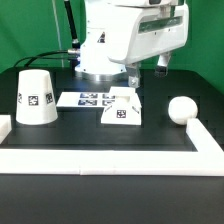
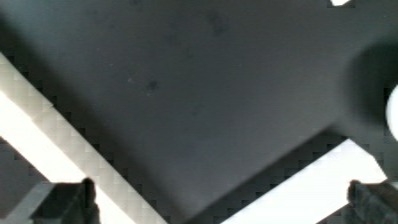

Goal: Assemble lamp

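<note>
In the exterior view the white cone shade (image 1: 38,97) stands upright at the left. The angular base block (image 1: 122,109) lies in the middle of the black table, and the round bulb (image 1: 181,109) rests at the right. All three are apart from each other. My gripper (image 1: 148,69) hangs above and to the right of the base block, touching nothing. In the wrist view my gripper (image 2: 217,206) is wide open, with only dark table and white strips between its fingertips (image 2: 63,205). A curved white edge (image 2: 391,106) shows at that view's border; I cannot tell what it is.
The marker board (image 1: 90,99) lies flat between the shade and the base block. A raised white border (image 1: 100,156) runs along the front and sides of the table. Two white strips (image 2: 36,115) converge in the wrist view.
</note>
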Controlling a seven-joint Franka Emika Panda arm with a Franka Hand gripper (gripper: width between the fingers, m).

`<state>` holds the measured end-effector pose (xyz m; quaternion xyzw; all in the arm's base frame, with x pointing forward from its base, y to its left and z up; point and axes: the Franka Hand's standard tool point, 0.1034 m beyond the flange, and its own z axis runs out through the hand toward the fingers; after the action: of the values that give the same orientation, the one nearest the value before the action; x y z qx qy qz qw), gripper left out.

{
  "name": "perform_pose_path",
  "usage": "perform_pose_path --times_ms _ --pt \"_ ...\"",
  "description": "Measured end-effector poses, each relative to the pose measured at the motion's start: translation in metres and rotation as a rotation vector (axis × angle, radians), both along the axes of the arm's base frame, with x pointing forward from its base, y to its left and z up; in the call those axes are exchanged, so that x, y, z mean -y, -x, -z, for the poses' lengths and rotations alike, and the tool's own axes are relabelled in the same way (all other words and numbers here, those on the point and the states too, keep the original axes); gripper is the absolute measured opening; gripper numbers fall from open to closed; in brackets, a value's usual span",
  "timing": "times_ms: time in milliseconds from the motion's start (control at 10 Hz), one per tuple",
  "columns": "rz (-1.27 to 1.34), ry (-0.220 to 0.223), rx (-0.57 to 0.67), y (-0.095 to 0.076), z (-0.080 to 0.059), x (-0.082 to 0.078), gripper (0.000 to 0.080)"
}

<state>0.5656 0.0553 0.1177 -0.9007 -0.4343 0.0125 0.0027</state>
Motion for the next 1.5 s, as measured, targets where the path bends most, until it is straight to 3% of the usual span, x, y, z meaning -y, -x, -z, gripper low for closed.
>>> perform_pose_path --times_ms 700,1100,1500 --pt "0.011 0.000 0.004 0.002 0.001 0.001 0.0700" --pt "0.213 0.008 0.014 0.051 0.012 0.010 0.0700" --pt "0.284 0.008 0.010 0.052 0.015 0.010 0.0700"
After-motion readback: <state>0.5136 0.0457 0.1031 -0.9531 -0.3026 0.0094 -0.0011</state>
